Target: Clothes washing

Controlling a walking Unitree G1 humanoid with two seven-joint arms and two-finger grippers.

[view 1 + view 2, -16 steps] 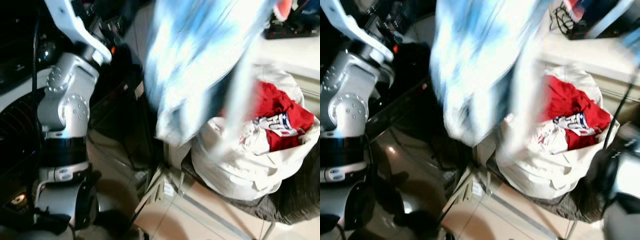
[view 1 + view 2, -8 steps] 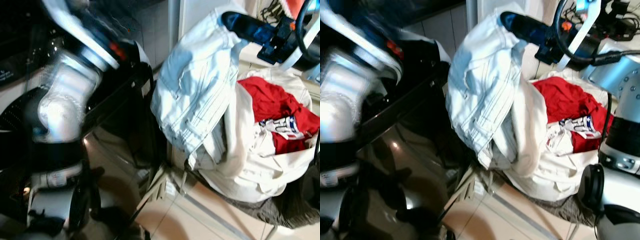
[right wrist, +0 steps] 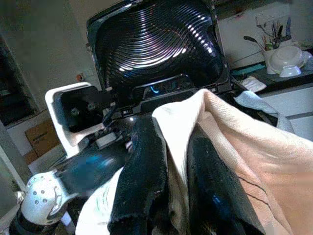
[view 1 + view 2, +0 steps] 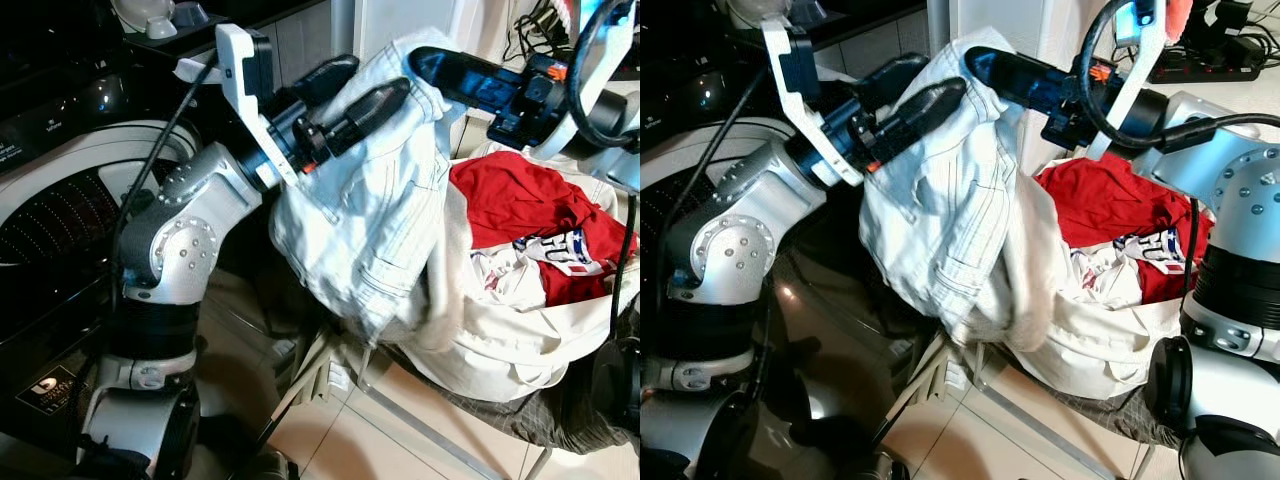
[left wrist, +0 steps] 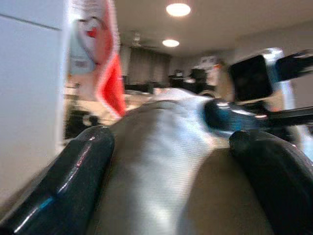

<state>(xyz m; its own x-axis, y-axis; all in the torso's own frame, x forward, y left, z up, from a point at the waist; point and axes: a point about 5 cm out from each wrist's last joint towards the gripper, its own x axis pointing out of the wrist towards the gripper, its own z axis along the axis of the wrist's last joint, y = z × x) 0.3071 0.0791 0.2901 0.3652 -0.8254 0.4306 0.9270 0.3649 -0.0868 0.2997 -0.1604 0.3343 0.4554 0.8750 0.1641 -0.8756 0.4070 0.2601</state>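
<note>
A pale blue-white denim garment hangs in the air beside the white laundry bag. My right gripper holds its top edge from the right; in the right wrist view the two black fingers sit close together with a fold of cloth pinched between them. My left gripper reaches in from the left at the same height. Its fingers stand wide apart, with the cloth bulging between them. A red garment and a printed white one lie in the bag.
The washing machine stands at the left, its dark round door swung open. The bag rests on a dark-cloth stand with a metal leg on the tiled floor. Cables and a power strip lie on the counter behind.
The denim garment, blurred and swinging a second ago, now hangs still. My left arm has moved in and brought its gripper to the cloth's top, opposite the right gripper.
</note>
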